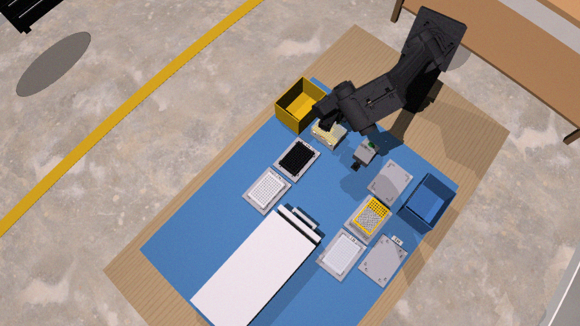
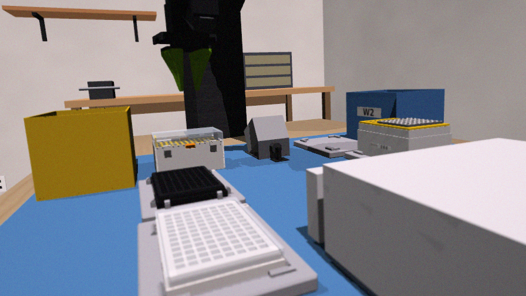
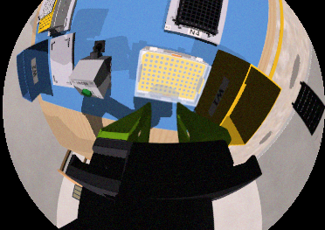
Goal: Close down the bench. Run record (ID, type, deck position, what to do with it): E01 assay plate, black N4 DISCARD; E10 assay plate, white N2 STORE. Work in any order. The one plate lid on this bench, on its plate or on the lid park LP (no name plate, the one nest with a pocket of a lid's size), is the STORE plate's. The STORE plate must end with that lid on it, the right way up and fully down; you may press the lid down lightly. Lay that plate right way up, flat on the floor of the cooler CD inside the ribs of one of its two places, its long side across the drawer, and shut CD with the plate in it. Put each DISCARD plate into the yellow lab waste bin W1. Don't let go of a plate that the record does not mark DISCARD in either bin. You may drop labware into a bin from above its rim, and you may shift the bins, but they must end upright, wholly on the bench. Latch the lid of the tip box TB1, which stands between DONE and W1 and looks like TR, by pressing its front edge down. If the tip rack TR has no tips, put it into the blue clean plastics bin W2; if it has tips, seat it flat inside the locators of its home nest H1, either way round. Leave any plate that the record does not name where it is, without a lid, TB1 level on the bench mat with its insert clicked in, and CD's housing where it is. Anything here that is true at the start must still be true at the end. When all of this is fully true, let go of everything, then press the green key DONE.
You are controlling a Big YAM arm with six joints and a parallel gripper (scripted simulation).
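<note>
My gripper has green fingers a little apart with nothing between them. It hangs well above the tip box TB1, a white box with a clear lid and an orange tab at its front edge. In the wrist view the fingers frame the near edge of TB1. The black plate sits on its nest beside the yellow bin W1. The white plate sits on the nest next to it. The tip rack TR has a yellow top with a grey grid.
The white cooler CD lies at the front, its drawer front facing the plates. The grey DONE key box stands right of TB1. The blue bin W2, two bare grey nests and another white plate are on the right.
</note>
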